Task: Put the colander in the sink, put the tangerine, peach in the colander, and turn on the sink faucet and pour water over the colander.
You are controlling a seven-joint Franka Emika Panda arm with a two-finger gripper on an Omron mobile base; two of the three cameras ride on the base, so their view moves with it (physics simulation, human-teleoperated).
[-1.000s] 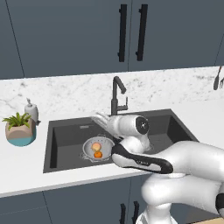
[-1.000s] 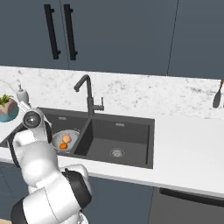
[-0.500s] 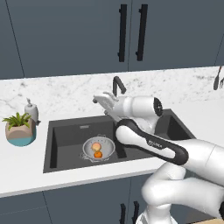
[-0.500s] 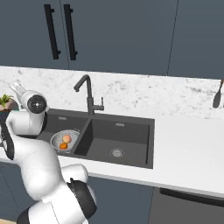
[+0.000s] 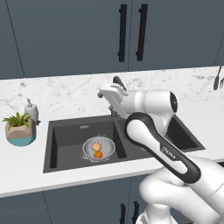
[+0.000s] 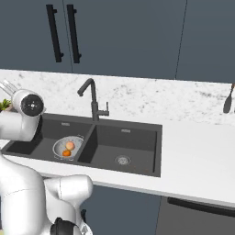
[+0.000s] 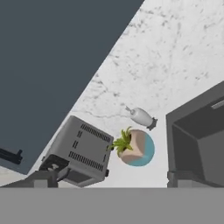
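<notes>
Where dark cabinets (image 6: 119, 36) hang, marble counter (image 6: 193, 151) surrounds the sink (image 6: 133, 137).

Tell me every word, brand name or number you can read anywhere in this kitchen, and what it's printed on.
Small light lettering on the black band of the robot arm: too small and blurred to read.
Soap bottle, plant pot, toaster, faucet, sink, cabinet doors: no writing shows on any of them.
</notes>
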